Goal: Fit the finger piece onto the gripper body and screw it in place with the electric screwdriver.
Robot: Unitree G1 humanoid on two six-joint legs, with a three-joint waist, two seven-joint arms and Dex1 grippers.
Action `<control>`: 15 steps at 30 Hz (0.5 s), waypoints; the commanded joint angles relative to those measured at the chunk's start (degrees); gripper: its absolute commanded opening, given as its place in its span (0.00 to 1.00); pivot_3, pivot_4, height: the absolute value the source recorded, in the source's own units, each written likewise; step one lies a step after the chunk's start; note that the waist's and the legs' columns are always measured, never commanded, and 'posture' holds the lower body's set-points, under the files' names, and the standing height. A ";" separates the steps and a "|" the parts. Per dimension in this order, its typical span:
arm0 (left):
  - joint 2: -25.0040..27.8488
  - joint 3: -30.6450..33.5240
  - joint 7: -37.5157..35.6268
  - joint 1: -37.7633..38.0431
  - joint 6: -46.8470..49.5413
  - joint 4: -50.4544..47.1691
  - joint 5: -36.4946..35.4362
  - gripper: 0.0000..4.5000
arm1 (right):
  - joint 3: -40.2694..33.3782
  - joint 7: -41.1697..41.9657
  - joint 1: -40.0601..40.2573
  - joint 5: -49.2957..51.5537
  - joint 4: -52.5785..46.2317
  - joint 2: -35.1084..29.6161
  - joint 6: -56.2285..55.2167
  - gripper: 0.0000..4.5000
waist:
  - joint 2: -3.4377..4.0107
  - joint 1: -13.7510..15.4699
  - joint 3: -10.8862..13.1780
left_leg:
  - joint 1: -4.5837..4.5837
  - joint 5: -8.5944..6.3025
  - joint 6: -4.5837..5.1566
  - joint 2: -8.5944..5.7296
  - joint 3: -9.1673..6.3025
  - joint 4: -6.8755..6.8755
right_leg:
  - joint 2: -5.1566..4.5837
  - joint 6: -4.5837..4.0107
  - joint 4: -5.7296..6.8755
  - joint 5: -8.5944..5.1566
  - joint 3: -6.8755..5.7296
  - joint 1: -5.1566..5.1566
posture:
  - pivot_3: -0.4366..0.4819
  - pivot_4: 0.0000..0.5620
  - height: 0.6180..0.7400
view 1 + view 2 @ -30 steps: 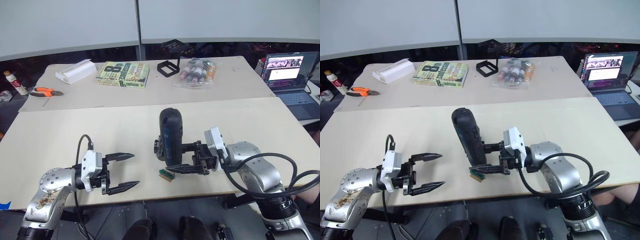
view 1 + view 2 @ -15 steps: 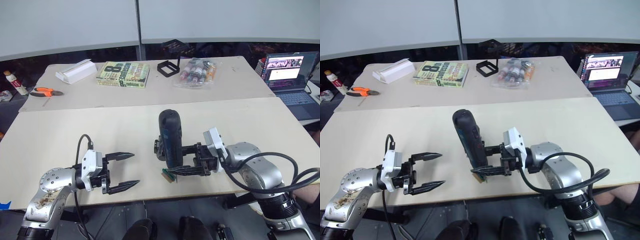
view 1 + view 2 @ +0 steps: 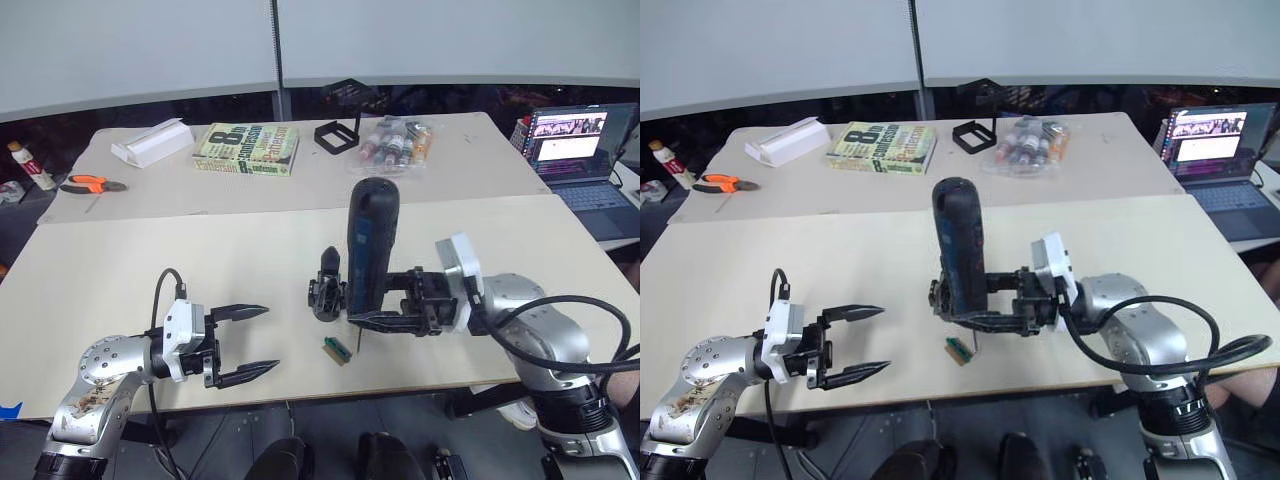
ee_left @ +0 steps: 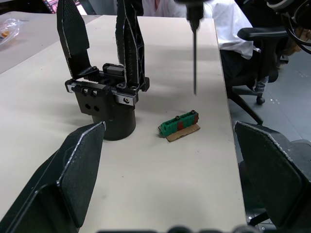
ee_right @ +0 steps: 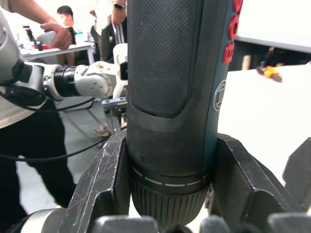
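The gripper body [image 4: 106,108] stands on the near table, a chunky black block [image 3: 325,291]. Two pointed black fingers [image 4: 129,41] rise from it side by side; I cannot tell which is the finger piece. My right gripper [image 3: 368,298] is shut on the electric screwdriver [image 3: 368,245], holding it nearly upright just right of the body. Its thin bit [image 4: 194,58] hangs in the air above the table, apart from the body. My left gripper [image 3: 268,340] hovers open at the front left, with nothing between its fingers [image 4: 77,165].
A small green block [image 3: 337,350] lies in front of the gripper body. On the far table are a book [image 3: 247,149], a white box [image 3: 152,142], orange-handled pliers [image 3: 92,184], a black frame [image 3: 338,132] and a bag of bottles [image 3: 393,145]. A laptop [image 3: 575,140] sits far right.
My right gripper has lifted the screwdriver and carried it right, raising the bit from near the green block and uncovering the gripper body. The left gripper has not moved.
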 commanded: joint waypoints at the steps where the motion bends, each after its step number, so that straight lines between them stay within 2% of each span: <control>1: -0.13 -0.07 -0.54 -1.49 -1.29 -0.17 -0.12 1.00 | -0.13 -1.02 -2.16 0.61 -2.29 1.58 -2.36 0.43 | 0.00 -0.01 0.00 | 0.00 0.00 -0.01 0.00 0.01 0.00 | 0.00 0.00 0.01 0.00 0.00 0.00 | 0.48 0.27 1.00; 15: -0.09 -0.25 -0.80 -1.49 -1.03 -0.20 -0.14 1.00 | 3.58 -0.82 -1.17 -2.64 -1.35 2.80 -4.28 0.43 | 0.00 -0.04 0.00 | -0.01 0.00 0.00 -0.01 0.01 0.00 | 0.00 0.00 -0.02 0.00 -0.01 0.00 | 0.48 0.27 1.00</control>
